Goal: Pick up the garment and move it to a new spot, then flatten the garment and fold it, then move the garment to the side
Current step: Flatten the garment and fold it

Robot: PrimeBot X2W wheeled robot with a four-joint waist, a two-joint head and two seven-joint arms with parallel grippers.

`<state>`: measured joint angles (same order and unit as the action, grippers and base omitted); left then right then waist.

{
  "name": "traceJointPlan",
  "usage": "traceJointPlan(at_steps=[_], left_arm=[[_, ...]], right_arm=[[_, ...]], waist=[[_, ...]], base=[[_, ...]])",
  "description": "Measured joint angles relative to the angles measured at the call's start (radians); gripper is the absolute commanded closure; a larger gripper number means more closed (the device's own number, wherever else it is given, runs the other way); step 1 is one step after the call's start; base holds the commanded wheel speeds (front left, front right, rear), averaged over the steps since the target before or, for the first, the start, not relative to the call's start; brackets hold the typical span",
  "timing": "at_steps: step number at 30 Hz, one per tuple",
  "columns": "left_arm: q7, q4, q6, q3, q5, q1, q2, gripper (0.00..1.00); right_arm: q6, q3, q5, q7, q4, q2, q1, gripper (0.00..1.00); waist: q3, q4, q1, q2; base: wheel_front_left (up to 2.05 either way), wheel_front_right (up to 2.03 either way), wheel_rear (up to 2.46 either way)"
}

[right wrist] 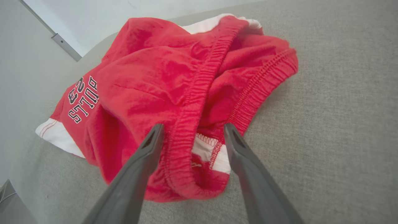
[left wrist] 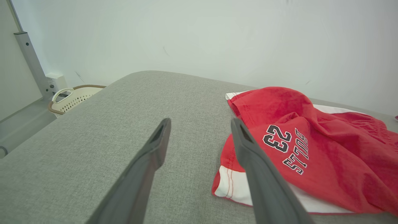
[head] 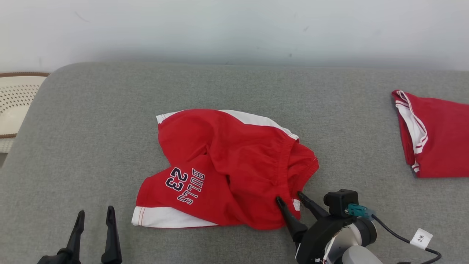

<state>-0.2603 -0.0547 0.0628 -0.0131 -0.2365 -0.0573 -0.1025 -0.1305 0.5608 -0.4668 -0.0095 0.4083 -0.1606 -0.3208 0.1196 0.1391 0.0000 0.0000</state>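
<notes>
A grey fabric-covered counter (head: pixel 91 146) spreads beneath both pairs of jaws. The crumpled red-and-white cloth basketball shorts (head: pixel 227 161), printed "BULLS 23", lie just ahead of the right jaws, which stand released and straddle the gathered elastic waistband (right wrist: pixel 186 130). The left jaws, also released, hang over bare counter, with the shorts' white hem just to their right. A folded red-and-white garment (head: pixel 439 143) lies well right of the right jaws. A cream perforated basket (head: pixel 14 102) sits far left of the left jaws.

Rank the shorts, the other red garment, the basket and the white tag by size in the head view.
1. shorts
2. other red garment, cut off at the edge
3. basket, also cut off, so unsure against the garment
4. white tag
</notes>
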Motion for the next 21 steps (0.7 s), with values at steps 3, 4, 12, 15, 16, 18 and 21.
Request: traceJointPlan(at_steps=[3, 4, 12, 15, 16, 18, 21], left_arm=[[0.0, -0.003, -0.009, -0.009, 0.004, -0.001, 0.008, 0.0], [0.0, -0.005, -0.01, -0.012, 0.008, -0.001, 0.011, 0.0], [0.0, -0.012, -0.027, -0.037, 0.026, -0.001, 0.027, 0.0], [0.0, -0.015, -0.035, -0.043, 0.029, -0.001, 0.031, 0.0], [0.0, -0.016, -0.036, -0.044, 0.031, -0.001, 0.032, 0.0], [0.0, -0.017, -0.041, -0.047, 0.036, -0.001, 0.034, 0.0], [0.0, -0.021, -0.045, -0.048, 0.04, -0.001, 0.038, 0.0]], right_arm=[[0.0, 0.018, -0.012, -0.004, 0.019, 0.002, -0.013, 1.0], [0.0, 0.023, -0.019, -0.008, 0.022, 0.001, -0.018, 1.0], [0.0, 0.027, -0.035, -0.077, 0.013, -0.018, -0.06, 1.0], [0.0, 0.016, -0.042, -0.105, -0.007, -0.028, -0.08, 1.0], [0.0, 0.014, -0.045, -0.111, -0.015, -0.031, -0.087, 1.0], [0.0, 0.012, -0.045, -0.115, -0.023, -0.04, -0.105, 1.0], [0.0, 0.005, -0.048, -0.121, -0.026, -0.051, -0.139, 1.0]], waist=[[0.001, 0.01, 0.0, 0.0], [0.002, 0.012, 0.0, 0.0], [0.005, 0.009, 0.0, 0.0], [0.001, 0.004, 0.0, 0.0], [0.0, 0.002, 0.0, 0.0], [-0.004, -0.002, 0.0, 0.0], [-0.009, -0.005, 0.0, 0.0]], base=[[0.0, 0.0, 0.0], [0.0, 0.0, 0.0], [0.0, 0.0, 0.0], [0.0, 0.0, 0.0], [0.0, 0.0, 0.0], [0.0, 0.0, 0.0], [0.0, 0.0, 0.0]])
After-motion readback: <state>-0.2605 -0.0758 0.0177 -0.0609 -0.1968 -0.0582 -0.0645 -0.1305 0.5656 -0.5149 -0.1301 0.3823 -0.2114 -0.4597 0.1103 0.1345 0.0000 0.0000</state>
